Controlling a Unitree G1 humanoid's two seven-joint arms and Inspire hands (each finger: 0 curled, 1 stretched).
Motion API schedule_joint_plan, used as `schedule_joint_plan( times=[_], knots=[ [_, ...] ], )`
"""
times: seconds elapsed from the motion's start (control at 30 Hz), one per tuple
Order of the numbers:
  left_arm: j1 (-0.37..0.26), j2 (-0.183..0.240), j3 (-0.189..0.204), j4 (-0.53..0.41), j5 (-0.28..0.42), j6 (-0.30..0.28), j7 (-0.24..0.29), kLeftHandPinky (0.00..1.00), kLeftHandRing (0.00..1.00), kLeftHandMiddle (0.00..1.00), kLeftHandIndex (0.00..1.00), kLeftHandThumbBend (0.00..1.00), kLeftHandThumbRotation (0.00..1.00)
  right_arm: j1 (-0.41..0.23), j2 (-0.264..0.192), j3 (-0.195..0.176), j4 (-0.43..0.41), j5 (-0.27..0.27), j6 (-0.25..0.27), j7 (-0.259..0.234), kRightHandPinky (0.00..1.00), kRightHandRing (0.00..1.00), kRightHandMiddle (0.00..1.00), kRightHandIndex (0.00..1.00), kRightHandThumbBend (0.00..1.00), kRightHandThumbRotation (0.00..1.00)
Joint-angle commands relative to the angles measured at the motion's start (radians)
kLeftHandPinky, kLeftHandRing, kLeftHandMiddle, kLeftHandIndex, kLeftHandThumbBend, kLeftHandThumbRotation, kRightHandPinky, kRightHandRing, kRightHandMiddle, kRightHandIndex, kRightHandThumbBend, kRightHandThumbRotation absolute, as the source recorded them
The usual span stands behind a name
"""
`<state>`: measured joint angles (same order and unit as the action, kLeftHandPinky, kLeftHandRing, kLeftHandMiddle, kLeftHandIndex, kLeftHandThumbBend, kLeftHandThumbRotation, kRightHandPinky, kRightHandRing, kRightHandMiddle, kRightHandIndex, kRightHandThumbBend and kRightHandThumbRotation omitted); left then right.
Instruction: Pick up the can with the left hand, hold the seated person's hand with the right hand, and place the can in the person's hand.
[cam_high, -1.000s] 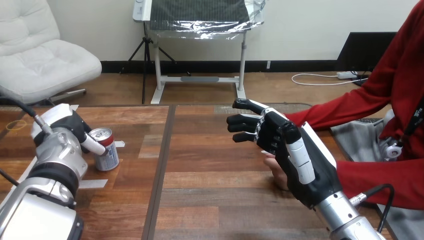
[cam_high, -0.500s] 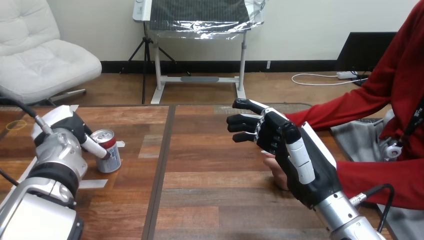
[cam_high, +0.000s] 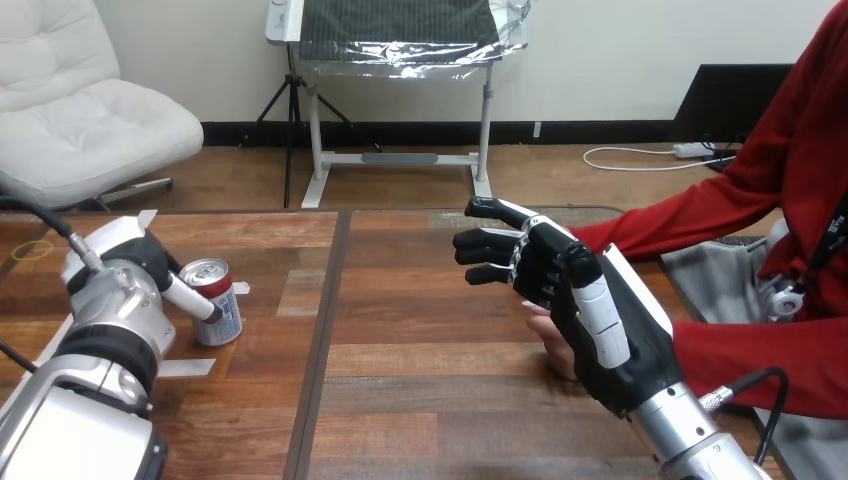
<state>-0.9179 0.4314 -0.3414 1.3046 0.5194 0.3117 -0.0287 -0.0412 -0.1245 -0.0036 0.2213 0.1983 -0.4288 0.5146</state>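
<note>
One step in hand: left hand (cam_high: 135, 262) opens at the soda can (cam_high: 216, 308) near the table's (cam_high: 420, 300) left edge; right hand (cam_high: 600, 320) spread.

My left hand (cam_high: 140, 262) blocks the left side of the can (cam_high: 218, 305), so can't tell if there's any grip. The person's hand (cam_high: 548, 336) is mostly behind my right hand (cam_high: 590, 310), just a sliver peeking out. Touching? No idea.
</note>
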Motion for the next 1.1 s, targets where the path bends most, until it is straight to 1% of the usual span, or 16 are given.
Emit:
schedule_joint_plan(
  times=[0.0,0.17,0.83,1.07],
  knots=[
    [-0.075,0.013,-0.007,-0.035,0.011,-0.001,0.005,0.47,0.66,0.75,0.75,0.79,0.18,-0.062,-0.008,-0.005,-0.034,0.006,-0.004,-0.008,0.72,0.76,0.76,0.83,0.81,1.0],
    [-0.074,0.012,-0.003,-0.037,0.008,-0.003,0.009,0.47,0.66,0.75,0.74,0.79,0.19,-0.062,-0.01,-0.005,-0.034,0.009,-0.004,-0.005,0.72,0.76,0.76,0.83,0.82,1.0],
    [-0.071,0.012,0.012,-0.037,-0.006,-0.013,0.014,0.47,0.67,0.76,0.75,0.81,0.23,-0.06,-0.011,-0.006,-0.034,0.011,-0.006,-0.002,0.72,0.76,0.76,0.83,0.82,1.0],
    [-0.073,0.011,0.009,-0.037,-0.003,-0.01,0.01,0.47,0.67,0.76,0.75,0.82,0.26,-0.061,-0.01,-0.006,-0.032,0.013,-0.007,-0.001,0.72,0.76,0.76,0.83,0.82,1.0]
  ],
)
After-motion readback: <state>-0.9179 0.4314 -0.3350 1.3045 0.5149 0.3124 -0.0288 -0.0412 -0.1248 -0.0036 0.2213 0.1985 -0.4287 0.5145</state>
